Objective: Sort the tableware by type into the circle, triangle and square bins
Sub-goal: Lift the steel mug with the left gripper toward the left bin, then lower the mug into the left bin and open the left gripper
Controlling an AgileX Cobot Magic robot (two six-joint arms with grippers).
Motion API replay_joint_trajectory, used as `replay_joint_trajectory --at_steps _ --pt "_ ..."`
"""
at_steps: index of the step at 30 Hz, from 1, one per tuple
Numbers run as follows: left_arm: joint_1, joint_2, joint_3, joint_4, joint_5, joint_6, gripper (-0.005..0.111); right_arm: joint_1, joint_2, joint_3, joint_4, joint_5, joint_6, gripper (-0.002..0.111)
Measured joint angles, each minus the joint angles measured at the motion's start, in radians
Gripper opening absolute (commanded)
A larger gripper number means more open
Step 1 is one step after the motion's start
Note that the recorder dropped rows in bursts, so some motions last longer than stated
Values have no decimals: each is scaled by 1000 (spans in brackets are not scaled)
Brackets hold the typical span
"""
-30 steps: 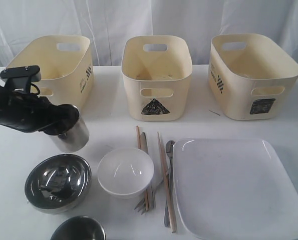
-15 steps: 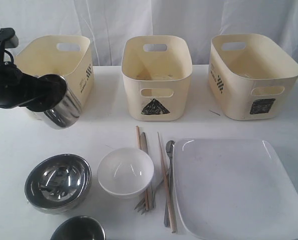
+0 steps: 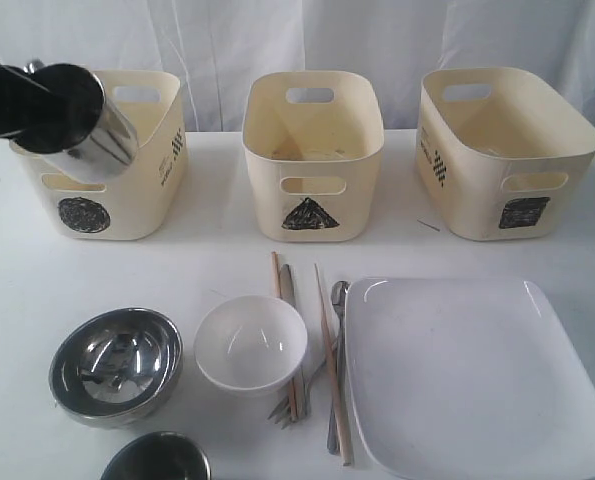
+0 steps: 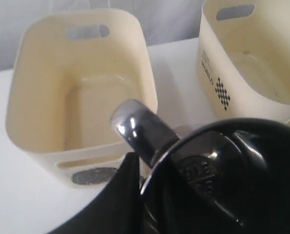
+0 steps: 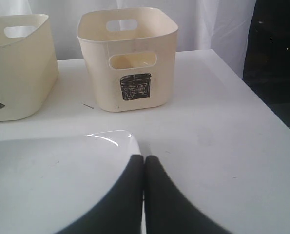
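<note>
Nearly all lies unsorted on the tabletop [image 3: 217, 265]: square plate [image 3: 477, 380] beside the closed, empty right jaws, steel bowl [image 3: 115, 365], white bowl [image 3: 250, 343], chopsticks [image 3: 329, 340], cutlery [image 3: 339, 295]; farther, left jaws grip a steel mug [image 3: 107, 150] in front of the circle bin [image 3: 137, 200], not yet dropped

Bright, even light washes the white table [image 3: 217, 265], casting only faint, soft shadows around the triangle bin [image 3: 352, 205]. Glare streaks the steel bowl [image 3: 115, 362] and the white plate [image 5: 57, 180]. The steel mug [image 4: 135, 124] looms close and slightly blurred before the left wrist camera.
</note>
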Motion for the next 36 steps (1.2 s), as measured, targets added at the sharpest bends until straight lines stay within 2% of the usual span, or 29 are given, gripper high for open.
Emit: replay_joint_trajectory --at_steps 5,13,25,36 --pt "42 26 -86 71 -8 0 1 0 0 0 0 0 0 0" --pt "130 187 -178 128 -73 0 1 0 0 0 0 0 0 0" --pt "166 483 -344 177 -197 0 1 0 0 0 0 0 0 0" --pt "197 638 -373 185 -310 -2 1 0 0 0 0 0 0 0"
